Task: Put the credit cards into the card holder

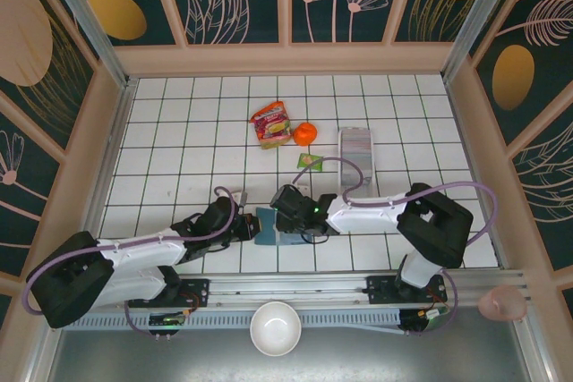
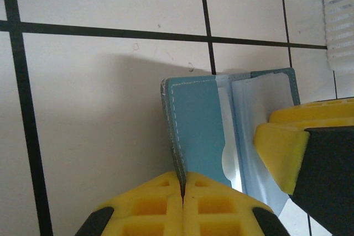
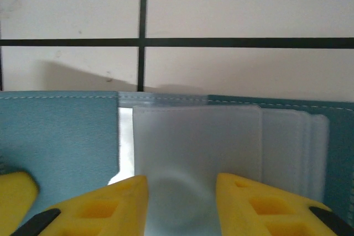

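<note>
Found the card holder [image 1: 266, 225] open, well on the arms' side of the orange [image 1: 305, 133]. Had its raised cover flap [image 2: 199, 131] pinched tight in the left gripper [image 2: 182, 189]. Rested the right gripper [image 3: 181, 192], jaws apart, on the clear sleeves [image 3: 199, 142]. Probably needed a steady flap and a widened sleeve mouth before sliding any card in.

The left arm [image 1: 148, 255] and right arm [image 1: 380, 212] close off both sides of the open teal folding card holder [image 1: 267, 227] (jaws on it). Beyond it sit a small green packet [image 1: 310, 162], a round orange fruit [image 1: 305, 133] and a red snack bag [image 1: 270, 124]. Beyond it to the left, the white tiled surface [image 1: 179, 140] lies bare.
</note>
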Motion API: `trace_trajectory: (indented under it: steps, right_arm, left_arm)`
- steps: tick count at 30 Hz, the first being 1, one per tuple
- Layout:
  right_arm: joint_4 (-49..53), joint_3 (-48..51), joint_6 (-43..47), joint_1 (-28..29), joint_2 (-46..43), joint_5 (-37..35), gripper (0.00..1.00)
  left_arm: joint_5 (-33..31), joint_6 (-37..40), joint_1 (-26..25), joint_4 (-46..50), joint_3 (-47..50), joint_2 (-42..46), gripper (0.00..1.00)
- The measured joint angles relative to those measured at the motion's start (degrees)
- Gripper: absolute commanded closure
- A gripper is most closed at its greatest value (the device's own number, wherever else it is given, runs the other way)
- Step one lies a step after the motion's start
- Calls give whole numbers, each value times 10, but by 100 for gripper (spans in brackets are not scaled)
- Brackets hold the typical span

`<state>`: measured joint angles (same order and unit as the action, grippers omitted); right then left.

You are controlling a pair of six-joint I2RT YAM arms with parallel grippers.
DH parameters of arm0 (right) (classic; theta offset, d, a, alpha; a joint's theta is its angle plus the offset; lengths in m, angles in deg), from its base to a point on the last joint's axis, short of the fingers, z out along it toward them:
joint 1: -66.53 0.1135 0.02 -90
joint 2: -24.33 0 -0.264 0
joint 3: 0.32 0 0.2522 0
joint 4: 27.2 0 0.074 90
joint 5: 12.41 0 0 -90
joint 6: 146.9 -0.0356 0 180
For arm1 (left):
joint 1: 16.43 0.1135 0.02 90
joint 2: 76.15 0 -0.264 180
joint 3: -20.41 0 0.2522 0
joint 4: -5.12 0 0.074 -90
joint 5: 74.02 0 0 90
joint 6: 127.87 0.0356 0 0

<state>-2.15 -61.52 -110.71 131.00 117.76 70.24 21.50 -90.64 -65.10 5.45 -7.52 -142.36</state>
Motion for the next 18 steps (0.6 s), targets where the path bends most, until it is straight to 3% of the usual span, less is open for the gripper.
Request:
trace_trajectory:
  steps: [18]
  right_arm:
    - [-139, 51, -49, 0, -17, 69, 60]
  left_arm:
    - [-2, -15, 0, -32, 26, -7, 100]
